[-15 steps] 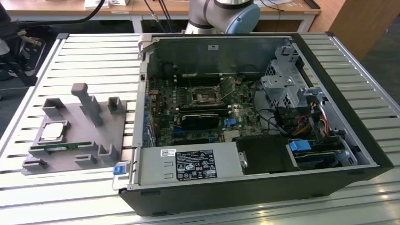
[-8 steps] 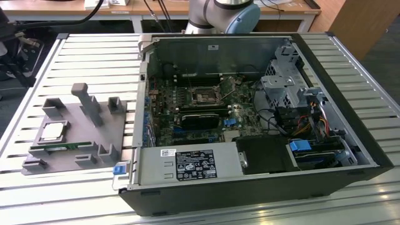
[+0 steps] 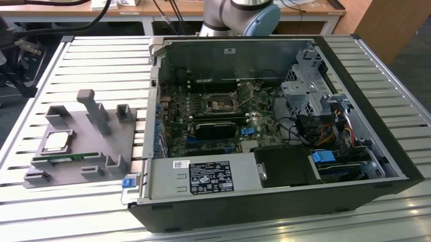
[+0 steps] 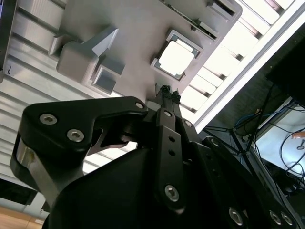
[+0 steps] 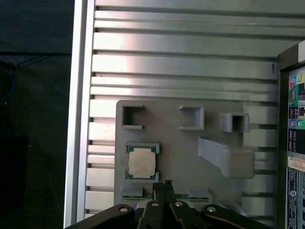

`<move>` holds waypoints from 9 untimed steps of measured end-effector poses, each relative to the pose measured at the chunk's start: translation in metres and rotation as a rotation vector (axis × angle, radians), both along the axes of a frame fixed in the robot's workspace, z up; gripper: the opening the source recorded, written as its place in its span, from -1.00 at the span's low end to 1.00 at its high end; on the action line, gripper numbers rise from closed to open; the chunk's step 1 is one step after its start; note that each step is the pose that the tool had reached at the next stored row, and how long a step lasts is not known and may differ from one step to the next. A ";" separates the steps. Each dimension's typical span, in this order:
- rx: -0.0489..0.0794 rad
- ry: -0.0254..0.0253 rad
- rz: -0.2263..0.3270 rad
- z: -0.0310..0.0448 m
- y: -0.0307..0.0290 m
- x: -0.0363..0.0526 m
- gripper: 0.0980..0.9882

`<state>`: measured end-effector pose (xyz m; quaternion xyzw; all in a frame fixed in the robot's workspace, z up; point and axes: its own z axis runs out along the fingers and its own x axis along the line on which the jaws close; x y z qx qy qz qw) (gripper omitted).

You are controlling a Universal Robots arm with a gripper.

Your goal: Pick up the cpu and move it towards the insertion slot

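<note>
In both wrist views the gripper [image 5: 162, 184] has its two slim black fingertips [image 4: 167, 91] pressed together with nothing between them, so it is clenched and empty. It hangs above the grey plastic fixture [image 5: 181, 152], clear of it, with the tips showing close to the fixture's edge where the thin green memory stick [image 3: 65, 158] lies in its groove.

The cpu [image 5: 142, 162] sits flat in the fixture's square recess, silvery top up, just beside the memory stick and untouched by the gripper. Upright posts and small brackets rise from the fixture around it.

The fixture rests on a slatted metal table [image 3: 101, 55], at the exterior view's left. Beside it, towards the exterior view's right, an open computer case [image 3: 269, 212] lies on its side with the motherboard [image 3: 266, 126] exposed. The insertion slot [image 3: 221, 103], a dark square ringed by a metal frame, is on that board, well apart from the cpu. A long black card [image 3: 214, 130] lies just beside the slot. The arm [image 3: 243, 12] shows its base behind the case.
</note>
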<state>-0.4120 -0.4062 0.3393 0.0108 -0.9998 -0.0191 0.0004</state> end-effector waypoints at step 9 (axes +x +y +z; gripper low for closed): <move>0.000 0.0001 0.002 -0.0111 -0.0010 -0.0004 -0.56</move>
